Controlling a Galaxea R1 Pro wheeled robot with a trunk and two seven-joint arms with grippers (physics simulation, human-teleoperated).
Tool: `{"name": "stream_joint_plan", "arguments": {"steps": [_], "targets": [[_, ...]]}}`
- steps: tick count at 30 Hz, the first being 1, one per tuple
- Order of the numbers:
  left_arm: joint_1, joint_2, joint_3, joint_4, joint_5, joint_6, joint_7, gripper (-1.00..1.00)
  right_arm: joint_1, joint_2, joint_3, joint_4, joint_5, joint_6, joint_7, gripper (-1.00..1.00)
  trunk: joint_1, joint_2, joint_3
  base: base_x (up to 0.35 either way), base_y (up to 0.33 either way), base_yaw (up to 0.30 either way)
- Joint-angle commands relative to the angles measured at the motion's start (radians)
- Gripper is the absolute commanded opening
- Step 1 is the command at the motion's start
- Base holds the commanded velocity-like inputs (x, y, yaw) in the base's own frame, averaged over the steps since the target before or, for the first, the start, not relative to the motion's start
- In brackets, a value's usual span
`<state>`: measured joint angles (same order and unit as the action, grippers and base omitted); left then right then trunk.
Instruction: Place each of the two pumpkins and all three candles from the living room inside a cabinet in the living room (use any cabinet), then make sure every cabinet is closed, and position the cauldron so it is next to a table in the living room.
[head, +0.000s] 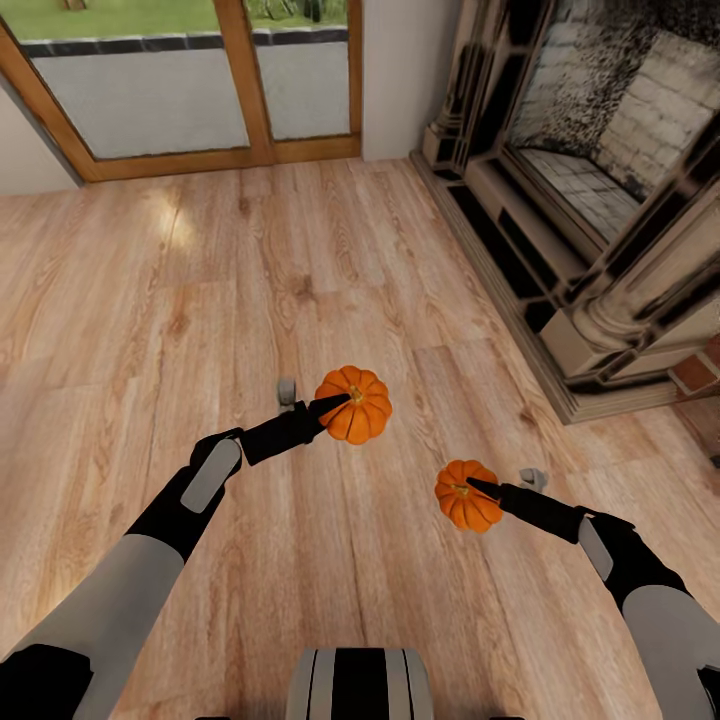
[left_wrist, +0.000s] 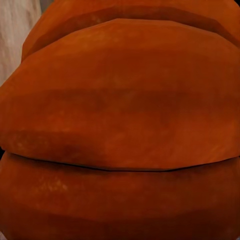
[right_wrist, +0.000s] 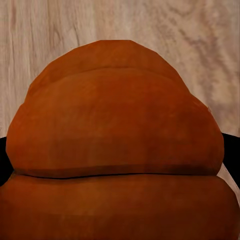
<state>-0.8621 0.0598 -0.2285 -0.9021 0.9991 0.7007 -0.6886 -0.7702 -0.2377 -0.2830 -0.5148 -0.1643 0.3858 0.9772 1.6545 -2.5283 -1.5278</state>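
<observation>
Two orange ribbed pumpkins hang above the wood floor in the head view. My left gripper is shut on the larger-looking pumpkin near the middle. Lower right, my right gripper is shut on the other pumpkin. Up close, orange ribs of the left pumpkin crowd the left wrist view. The right pumpkin bulks large in the right wrist view, with floor planks behind it. Candles, cabinets, cauldron and coffee table are out of view.
A stone fireplace with a dark raised surround runs along the right. A wood-framed glass door stands at the far wall. Open plank floor spreads ahead and to the left. The robot's base shows at the bottom.
</observation>
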Motion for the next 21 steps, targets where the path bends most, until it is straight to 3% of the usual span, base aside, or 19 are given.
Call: {"name": "stream_joint_plan", "arguments": {"steps": [1,15,21], "targets": [[0.0,0.0,0.0,0.001,-0.001,-0.001,0.0,-1.0,0.0,-0.003,0.001,0.0,0.001,0.0,0.0,-1.0,0.0,0.0,0.004,0.0,0.0,0.0],[0.0,0.003,0.0,-0.001,0.0,0.0,-0.003,-1.0,0.0,-0.002,0.001,0.001,0.0,-0.002,0.0,-1.0,-0.007,0.004,0.058,-0.001,0.0,0.0],[0.0,0.003,0.011,0.0,0.0,0.0,-0.003,-1.0,0.0,-0.002,0.001,0.001,0.0,-0.002,0.0,-1.0,-0.009,0.005,0.081,-0.118,0.06,0.0]]}}
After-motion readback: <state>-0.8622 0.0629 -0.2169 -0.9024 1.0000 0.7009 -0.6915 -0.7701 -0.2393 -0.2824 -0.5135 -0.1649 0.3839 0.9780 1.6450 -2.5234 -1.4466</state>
